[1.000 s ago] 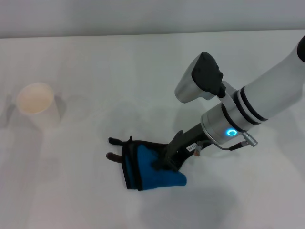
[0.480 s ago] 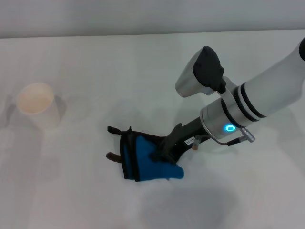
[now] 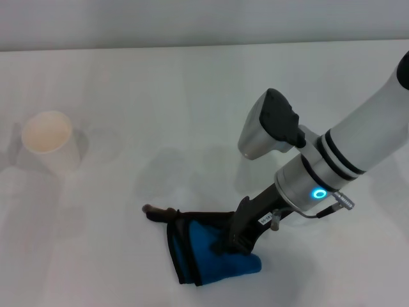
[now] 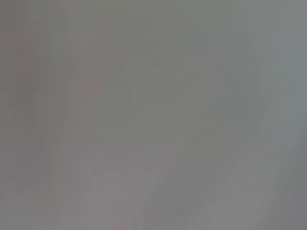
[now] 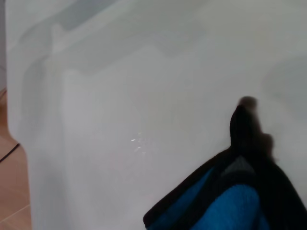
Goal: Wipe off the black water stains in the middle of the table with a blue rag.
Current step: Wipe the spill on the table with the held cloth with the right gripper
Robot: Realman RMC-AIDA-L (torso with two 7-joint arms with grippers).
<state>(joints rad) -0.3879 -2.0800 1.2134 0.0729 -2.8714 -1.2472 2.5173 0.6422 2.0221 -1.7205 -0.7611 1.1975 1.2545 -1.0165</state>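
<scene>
- Spreading across the head view, the table [image 3: 160, 96] was plain matte white, meeting a pale grey wall along its far edge; a white paper cup [image 3: 51, 142] stood upright toward the robot's left, well apart from the work.
- In that view the right arm reached in from the right side and sloped down to the near middle of the table, its right gripper [image 3: 235, 242] pressed onto the blue rag [image 3: 214, 254] with its fingers clenched on the cloth.
- Just beside the rag's black edging, a short dark streak of the black water stains [image 3: 155, 210] showed on the surface.
- The left wrist view gave only a blank grey blur, and the left gripper appeared nowhere.
- The right wrist view showed white tabletop [image 5: 144, 96], a strip of brownish floor past its edge, the rag [image 5: 225, 206] and a dark tip [image 5: 245, 120] jutting from it; stain or loop, I cannot tell.
</scene>
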